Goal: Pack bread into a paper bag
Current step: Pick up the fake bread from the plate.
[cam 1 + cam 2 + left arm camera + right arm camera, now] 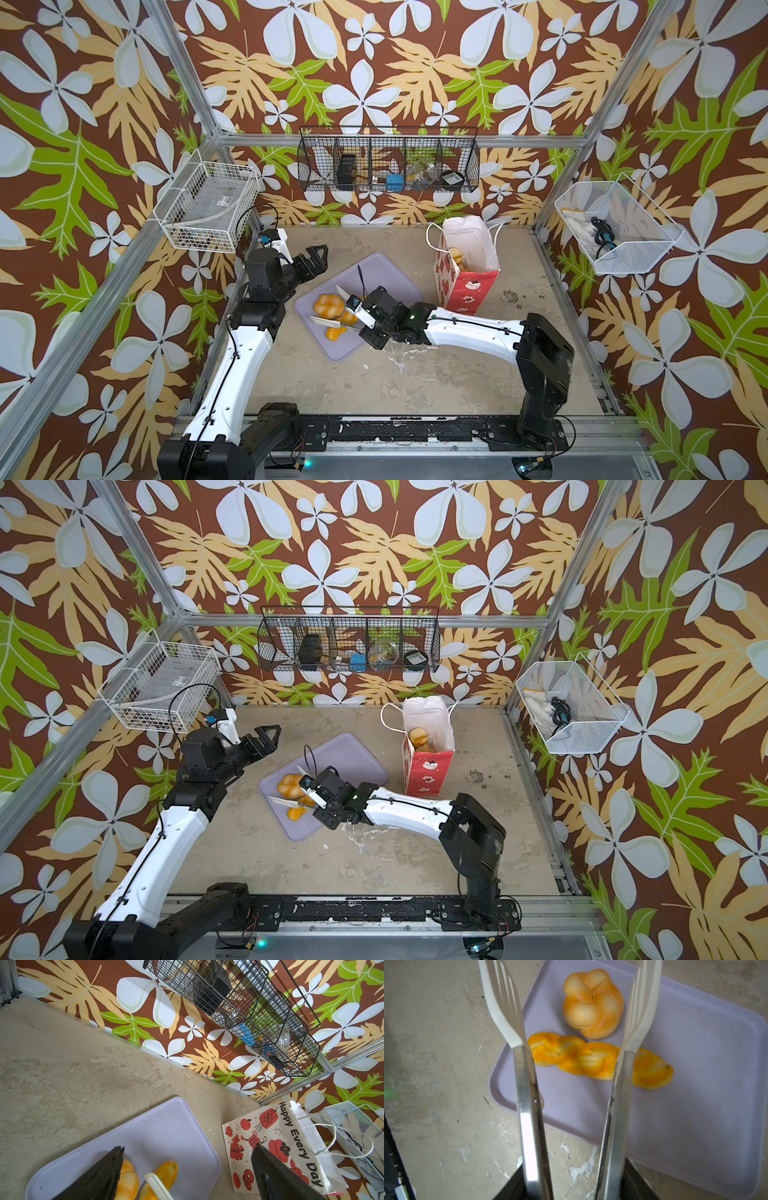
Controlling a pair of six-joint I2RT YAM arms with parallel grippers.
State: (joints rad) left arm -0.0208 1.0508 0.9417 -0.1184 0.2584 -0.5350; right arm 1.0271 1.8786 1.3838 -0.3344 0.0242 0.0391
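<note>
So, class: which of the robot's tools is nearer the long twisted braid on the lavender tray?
Right. The right tool is just beside the braid, its open tongs reaching over it; the left tool hangs apart, off the tray on the left arm's side.

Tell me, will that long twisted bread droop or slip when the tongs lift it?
The braid looks long and thin, so gripped mid-length its ends may droop. Its glossy crust could slide against the plastic tongs.

Beige tabletop point(415, 382): lavender tray point(386, 270) mid, red paper bag point(469, 291) upright nearby, not touching.
</note>
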